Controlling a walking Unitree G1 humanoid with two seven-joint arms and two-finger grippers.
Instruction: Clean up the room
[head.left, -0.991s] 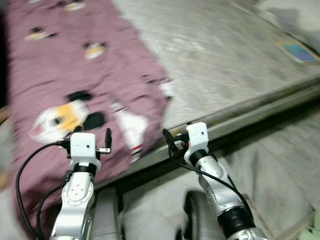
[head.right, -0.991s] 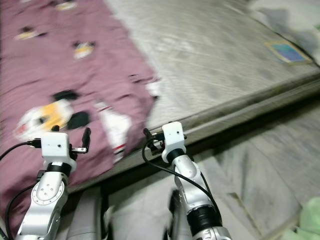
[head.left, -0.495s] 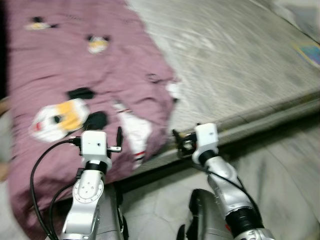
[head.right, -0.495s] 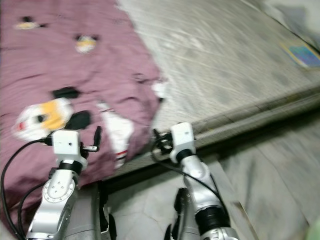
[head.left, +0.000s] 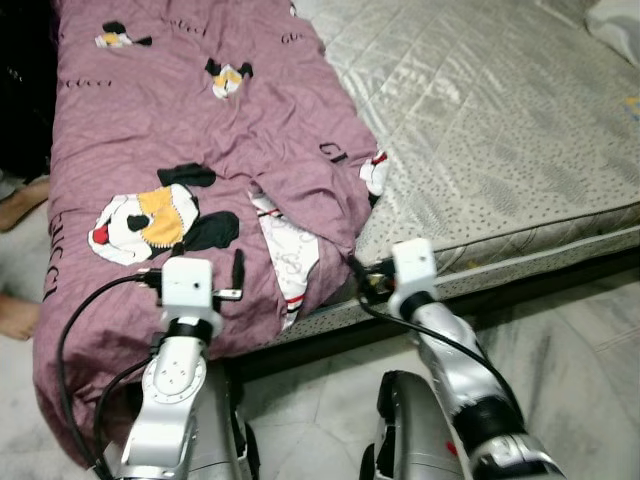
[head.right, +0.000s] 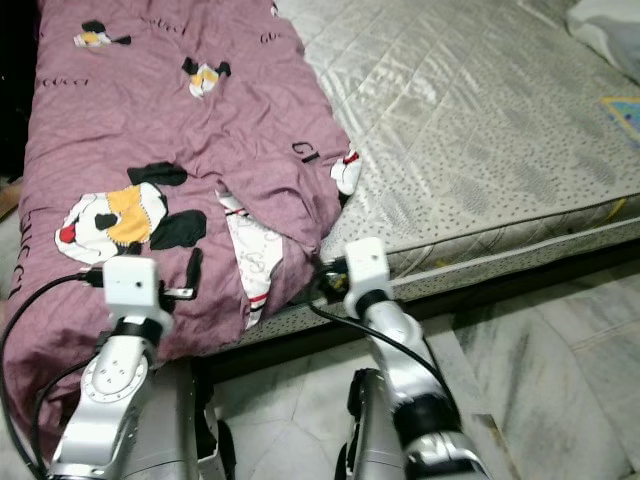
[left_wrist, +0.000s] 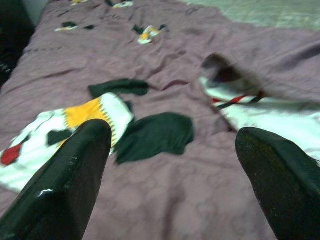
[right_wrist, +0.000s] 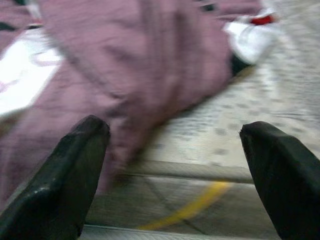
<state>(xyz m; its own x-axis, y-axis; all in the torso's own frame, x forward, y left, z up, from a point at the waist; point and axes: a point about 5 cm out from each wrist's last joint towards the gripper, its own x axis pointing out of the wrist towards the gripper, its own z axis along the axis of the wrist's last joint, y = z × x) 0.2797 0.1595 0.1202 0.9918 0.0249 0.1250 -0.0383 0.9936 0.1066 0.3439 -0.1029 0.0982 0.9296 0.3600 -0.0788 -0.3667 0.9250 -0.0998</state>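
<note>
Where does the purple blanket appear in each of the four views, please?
Left eye view: the purple blanket covers the left part of the bed.
Right eye view: the same, on the left.
Left wrist view: it lies beyond the open left gripper.
Right wrist view: its hanging edge lies ahead of the open right gripper.
Shared landmark: the mattress.

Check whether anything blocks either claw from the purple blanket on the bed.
Nothing visible does. The left claw is open just above the purple blanket near its cartoon print. The right claw is open at the mattress edge, facing the blanket's folded corner, with open air between.
</note>
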